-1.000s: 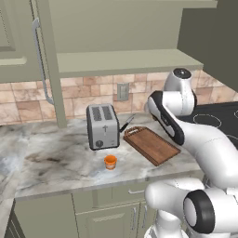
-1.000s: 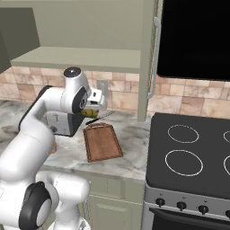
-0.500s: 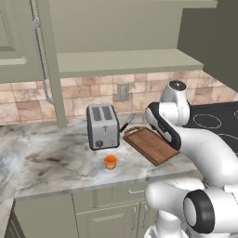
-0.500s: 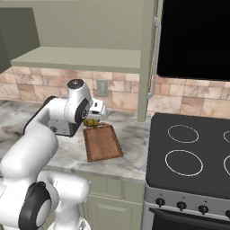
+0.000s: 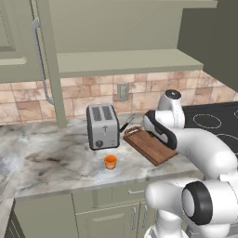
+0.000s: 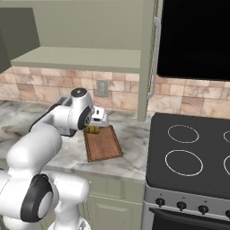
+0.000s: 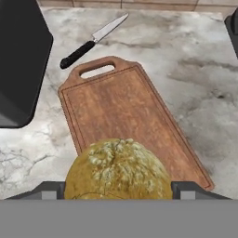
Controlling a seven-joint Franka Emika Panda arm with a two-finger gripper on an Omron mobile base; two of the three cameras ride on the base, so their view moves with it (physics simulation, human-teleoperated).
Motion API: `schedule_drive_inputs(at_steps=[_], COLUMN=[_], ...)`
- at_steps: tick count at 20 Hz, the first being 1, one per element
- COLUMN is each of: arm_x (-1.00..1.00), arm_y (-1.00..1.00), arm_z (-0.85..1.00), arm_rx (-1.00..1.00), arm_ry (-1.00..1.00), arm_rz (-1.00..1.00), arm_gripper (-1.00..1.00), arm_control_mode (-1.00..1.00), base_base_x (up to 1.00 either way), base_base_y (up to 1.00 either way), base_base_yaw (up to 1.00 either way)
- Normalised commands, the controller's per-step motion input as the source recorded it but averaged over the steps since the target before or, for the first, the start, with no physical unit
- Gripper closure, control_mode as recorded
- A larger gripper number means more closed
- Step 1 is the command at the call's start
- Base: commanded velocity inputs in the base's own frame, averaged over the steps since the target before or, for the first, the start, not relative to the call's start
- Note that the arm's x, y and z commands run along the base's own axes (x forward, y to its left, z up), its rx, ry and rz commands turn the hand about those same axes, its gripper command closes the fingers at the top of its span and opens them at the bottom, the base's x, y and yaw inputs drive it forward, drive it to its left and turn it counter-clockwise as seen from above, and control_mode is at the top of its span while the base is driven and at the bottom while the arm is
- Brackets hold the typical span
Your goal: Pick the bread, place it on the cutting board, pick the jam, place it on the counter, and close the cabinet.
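The bread, a round golden bun, sits between my fingertips, and my gripper is shut on it just above the far end of the cutting board. From the right base, the gripper holds the bread low over the board's far end. The small orange jam stands on the counter in front of the toaster. In the left base view the arm hides the gripper over the cutting board. The cabinet stands open, its doors swung out and its shelf bare.
A silver toaster stands left of the board. A black-handled knife lies on the counter beyond the board's handle end. The stove is to the right. The open door's long handle hangs above the counter.
The arm has come down with the bread, from well above the board to just over it. The jam, the toaster and the board have not moved.
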Motion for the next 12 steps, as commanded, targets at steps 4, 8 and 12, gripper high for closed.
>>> schedule_drive_inputs(at_steps=[4, 8, 12], arm_x=[0.14, 0.14, 0.17], arm_y=[0.00, 0.00, -0.01], arm_z=[-0.32, -0.34, -0.24], arm_rx=[0.00, 0.00, 0.00], arm_ry=[0.04, 0.05, 0.04], arm_rz=[0.00, 0.00, 0.00], arm_gripper=[1.00, 1.00, 1.00], arm_control_mode=[-1.00, -1.00, -1.00], base_base_x=[0.00, 0.00, 0.00], base_base_y=[0.00, 0.00, 0.00], base_base_yaw=[0.00, 0.00, 0.00])
